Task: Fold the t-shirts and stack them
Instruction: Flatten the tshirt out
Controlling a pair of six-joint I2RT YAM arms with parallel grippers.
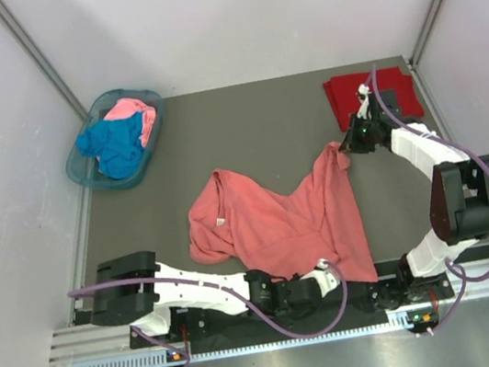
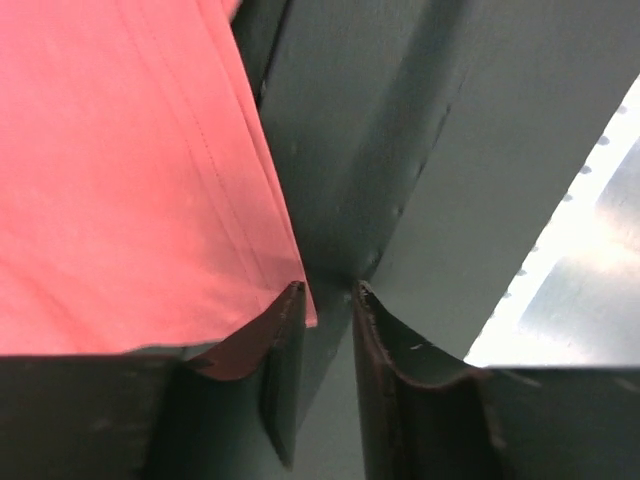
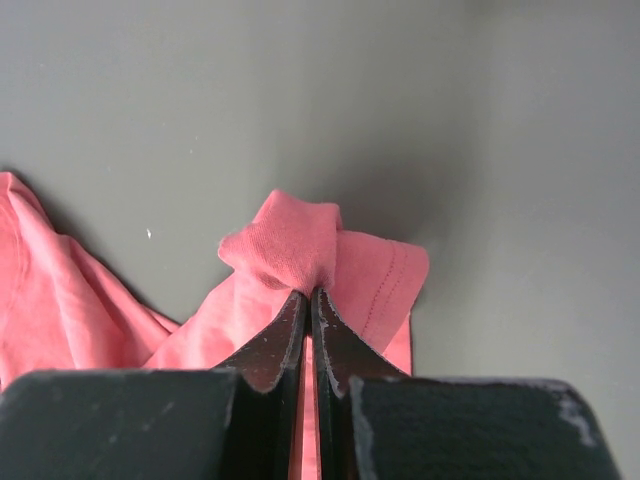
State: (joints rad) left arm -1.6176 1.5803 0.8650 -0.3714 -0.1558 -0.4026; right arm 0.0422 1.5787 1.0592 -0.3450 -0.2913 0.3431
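Salmon shirt (image 1: 268, 217) rumpled by table (image 1: 245, 127) near edge. Right gripper (image 3: 310, 292) pinched tight on far corner, likely to stretch it flat. Left gripper (image 2: 328, 288) part-open, empty, beside near hem corner, probably for second pinch.

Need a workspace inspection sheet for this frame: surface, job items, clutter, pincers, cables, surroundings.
Surface: dark grey table, no stains or debris seen.
Job's things: salmon shirt spread crumpled mid-table, unfolded; dark red shirt lies folded at the far right; blue shirt and pink shirt bunched in the basket.
Clutter: teal basket at the far left; nothing else seen.
Grippers: right pincer shut on a bunched edge of the salmon shirt; left pincer open, at that shirt's hem corner near the table's near edge.
Cables: purple cables run along both arms, clear of the shirts.
Surroundings: white walls on three sides; metal rail in front.
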